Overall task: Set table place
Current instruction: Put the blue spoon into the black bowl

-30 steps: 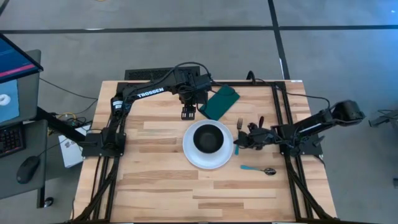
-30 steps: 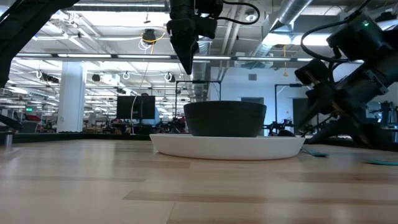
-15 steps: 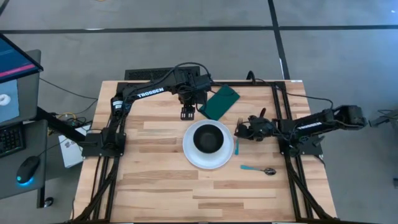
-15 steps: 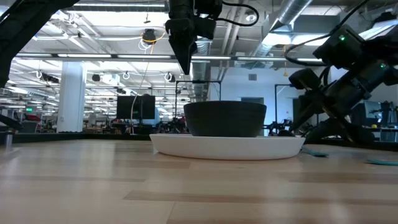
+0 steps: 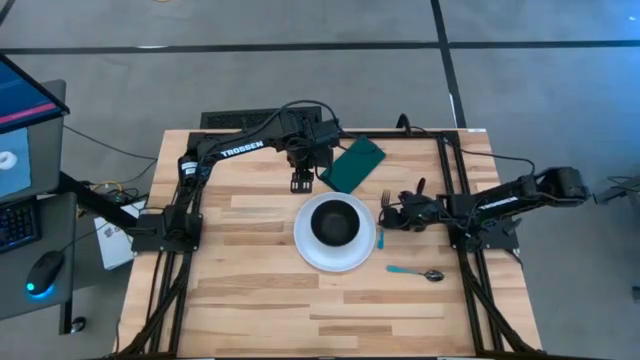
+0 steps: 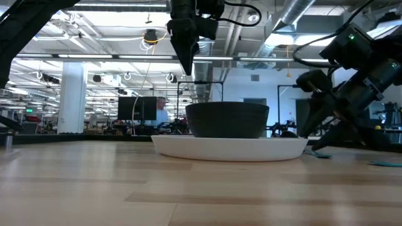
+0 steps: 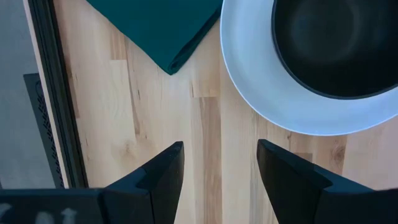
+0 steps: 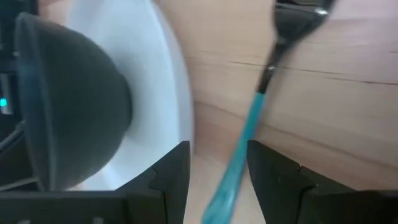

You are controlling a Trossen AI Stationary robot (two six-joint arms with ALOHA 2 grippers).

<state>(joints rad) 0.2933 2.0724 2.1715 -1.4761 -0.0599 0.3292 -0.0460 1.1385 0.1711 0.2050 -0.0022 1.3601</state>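
A white plate (image 5: 306,250) with a black bowl (image 5: 335,223) in it stands mid-table on the light-wood table (image 5: 250,300). A folded green napkin (image 5: 352,165) lies flat beyond it. A fork with a teal handle (image 5: 381,238) lies on the table to the right of the plate. My right gripper (image 5: 389,213) is open and low over the fork. In the right wrist view the handle (image 8: 247,134) runs between the fingers (image 8: 217,155). My left gripper (image 5: 302,184) is open and empty, held high near the napkin's corner (image 7: 171,62).
A teal-handled spoon (image 5: 415,272) lies on the table toward the near right. Black frame rails (image 5: 452,180) run along the table's left and right sides. The near half of the tabletop is bare wood.
My right gripper has gone a little toward the table's far edge and come down toward the fork as the arm stretched out lower. The fork, plate and bowl have stayed in place.
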